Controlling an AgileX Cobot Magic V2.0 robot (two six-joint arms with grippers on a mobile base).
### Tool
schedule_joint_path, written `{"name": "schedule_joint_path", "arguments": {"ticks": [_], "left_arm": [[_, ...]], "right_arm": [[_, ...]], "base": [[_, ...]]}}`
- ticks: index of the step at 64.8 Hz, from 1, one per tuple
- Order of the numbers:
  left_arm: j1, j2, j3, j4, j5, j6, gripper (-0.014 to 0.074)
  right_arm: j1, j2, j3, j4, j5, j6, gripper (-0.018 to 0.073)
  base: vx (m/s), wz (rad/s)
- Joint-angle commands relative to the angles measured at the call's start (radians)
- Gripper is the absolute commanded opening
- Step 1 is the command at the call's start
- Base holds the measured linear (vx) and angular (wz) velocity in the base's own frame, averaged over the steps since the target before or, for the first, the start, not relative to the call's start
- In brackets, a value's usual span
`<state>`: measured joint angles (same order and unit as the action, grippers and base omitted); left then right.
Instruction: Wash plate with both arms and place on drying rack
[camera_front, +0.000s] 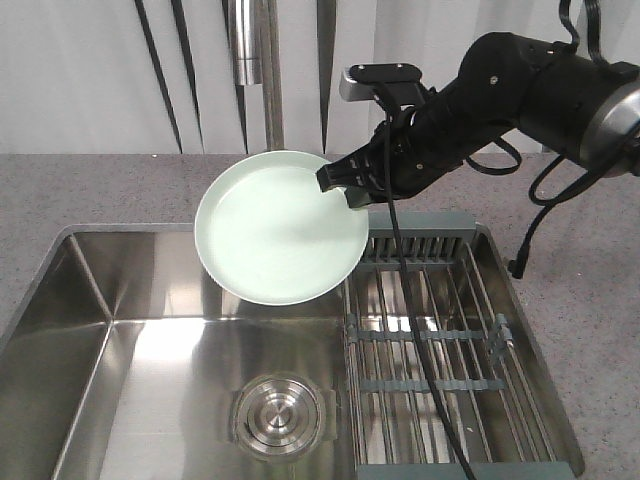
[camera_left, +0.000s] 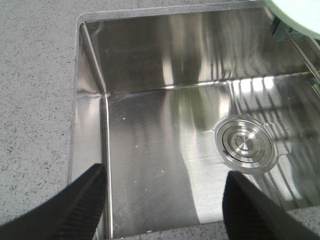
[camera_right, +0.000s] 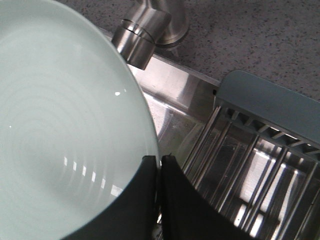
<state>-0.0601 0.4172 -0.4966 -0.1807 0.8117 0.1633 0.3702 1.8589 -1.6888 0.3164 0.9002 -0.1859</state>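
Note:
The pale mint-green plate (camera_front: 280, 226) hangs tilted above the sink, under the tap, its face toward the front camera. My right gripper (camera_front: 350, 185) is shut on its right rim; in the right wrist view the two black fingers (camera_right: 158, 165) pinch the plate (camera_right: 60, 130) edge. The drying rack (camera_front: 450, 350) of metal rods sits in the right part of the sink, below and right of the plate, and shows as the rack (camera_right: 250, 150) beside the fingers. My left gripper (camera_left: 165, 200) is open over the near left sink edge, holding nothing. A sliver of the plate (camera_left: 300, 15) shows top right.
The steel sink (camera_front: 60, 330) has a round drain (camera_front: 280, 412) in its floor. A tap (camera_front: 250, 60) rises behind the plate. Grey speckled counter (camera_front: 80, 190) surrounds the sink. A black cable (camera_front: 420, 330) trails from the right arm across the rack.

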Motion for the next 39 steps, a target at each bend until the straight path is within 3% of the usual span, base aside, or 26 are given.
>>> {"name": "schedule_joint_path", "arguments": {"ticks": [1,14,39], "left_arm": [[0.000,0.007,-0.024,-0.012,-0.059,-0.008,0.0463],[0.000,0.007,-0.024,-0.012,-0.059,-0.008,0.0463],[0.000,0.007,-0.024,-0.012,-0.059,-0.008,0.0463]], "right_arm": [[-0.026,-0.070,-0.035,0.020,-0.036,-0.027,-0.0004],[-0.066,-0.148,0.030,0.029,-0.053,-0.044,-0.0002],[-0.096,-0.374,0.354,0.032,-0.157,-0.059,-0.0001]], "base": [[0.00,0.00],[0.00,0.00],[0.00,0.00]]}}
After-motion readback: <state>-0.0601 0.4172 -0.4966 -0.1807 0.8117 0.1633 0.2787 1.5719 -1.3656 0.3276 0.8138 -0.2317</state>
